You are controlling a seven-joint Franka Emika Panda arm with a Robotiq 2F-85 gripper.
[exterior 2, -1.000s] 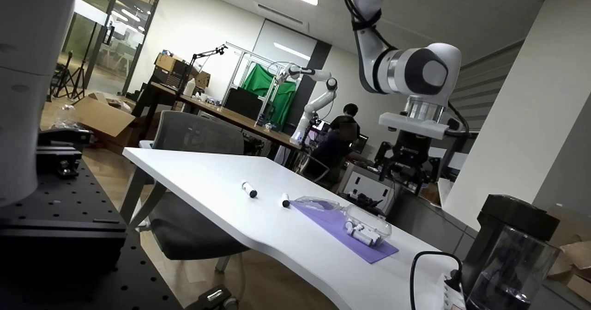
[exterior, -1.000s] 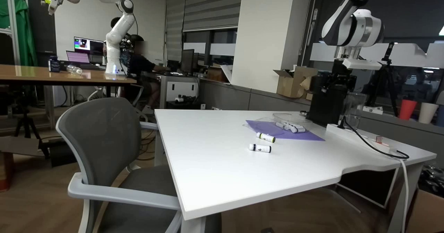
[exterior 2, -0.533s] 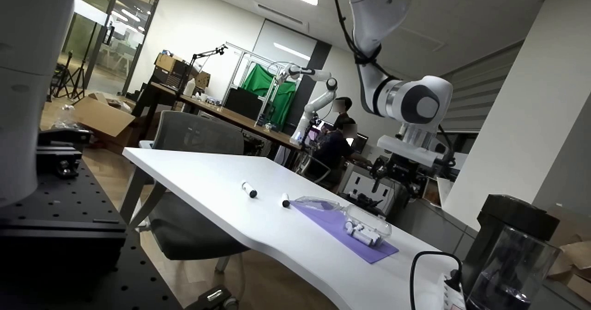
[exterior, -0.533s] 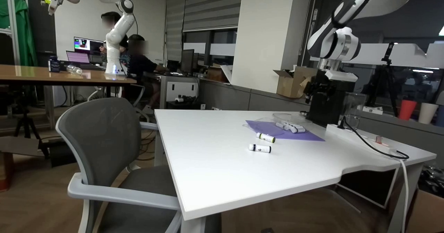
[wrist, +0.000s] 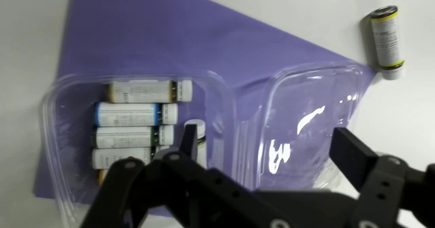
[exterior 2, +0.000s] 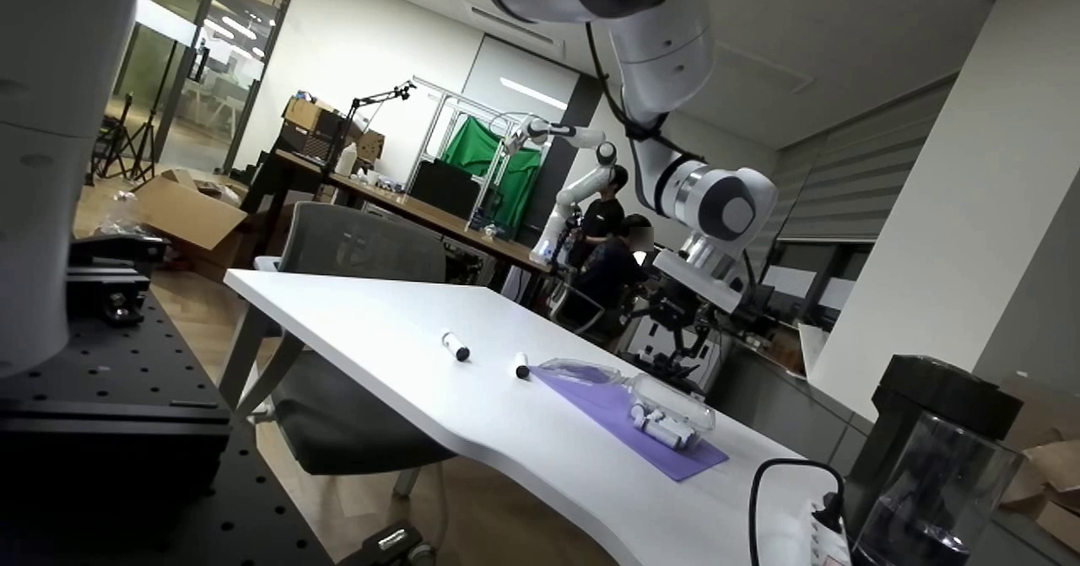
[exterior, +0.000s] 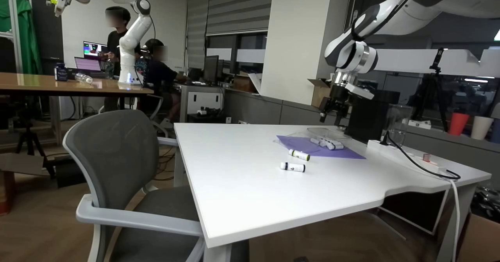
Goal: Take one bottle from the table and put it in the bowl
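Note:
The white table (exterior: 242, 203) bears two loose white bottles. The yellow-banded bottle (exterior: 299, 154) lies beside the purple sheet; it also shows in the wrist view (wrist: 387, 42) at top right. The dark-banded bottle (exterior: 293, 166) lies farther from the sheet and shows in an exterior view (exterior 2: 456, 346). The bowl appears to be a see-through plastic container (wrist: 49, 119) with its lid (wrist: 306, 85) folded open; several bottles (wrist: 127, 114) lie in it. My gripper (wrist: 265, 133) is open and empty, above the container and lid. It also shows in both exterior views (exterior: 330, 120) (exterior 2: 662, 334).
The purple sheet (exterior 2: 607, 414) lies under the container. A black appliance (exterior 2: 936, 456) and a white power strip (exterior: 406, 158) with a black cable (exterior: 418, 164) stand near the container's end of the table. A grey chair (exterior: 117, 164) stands by the table.
My arm has moved left in both exterior views, and the gripper has come lower and tilted. The bottles and container have not moved. A person at the back has stood up.

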